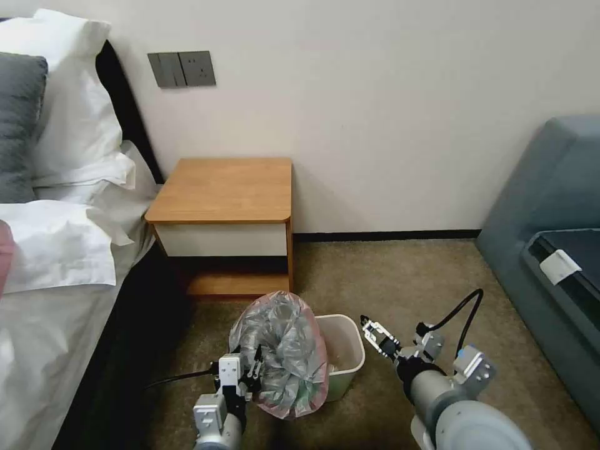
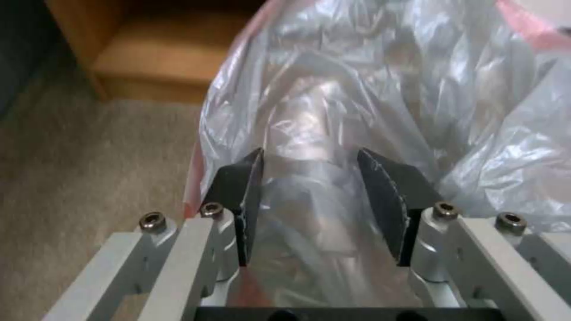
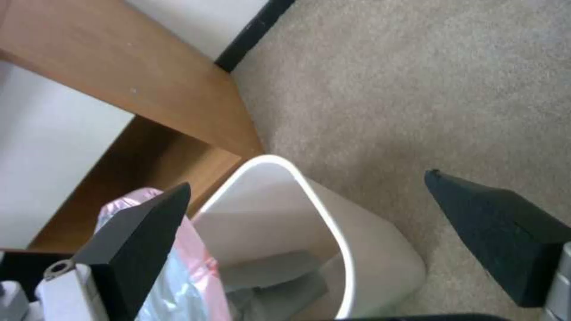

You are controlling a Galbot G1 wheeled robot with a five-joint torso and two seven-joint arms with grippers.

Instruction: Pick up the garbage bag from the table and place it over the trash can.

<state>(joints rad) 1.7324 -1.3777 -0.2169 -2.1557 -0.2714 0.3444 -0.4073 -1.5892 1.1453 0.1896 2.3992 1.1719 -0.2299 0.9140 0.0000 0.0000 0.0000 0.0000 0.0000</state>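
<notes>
The garbage bag (image 1: pixel 282 350), crinkly grey plastic with a pinkish rim, bulges upright against the left side of the cream trash can (image 1: pixel 347 350) on the carpet. My left gripper (image 1: pixel 255 370) is part open around the bag's near side; in the left wrist view bunched plastic (image 2: pixel 369 89) fills the space between the dark fingers (image 2: pixel 386 187). My right gripper (image 1: pixel 372 331) hovers open just right of the can. In the right wrist view its wide-spread fingers (image 3: pixel 494 227) frame the can's rim (image 3: pixel 321 200) and the bag's pink edge (image 3: pixel 196 249). The table (image 1: pixel 222 190) stands behind with a bare top.
A bed with white pillows (image 1: pixel 56 206) runs along the left, close to the bag. A blue-grey sofa (image 1: pixel 550 237) stands at the right. Open carpet (image 1: pixel 400 275) lies between the table, the can and the sofa. The wall is right behind the table.
</notes>
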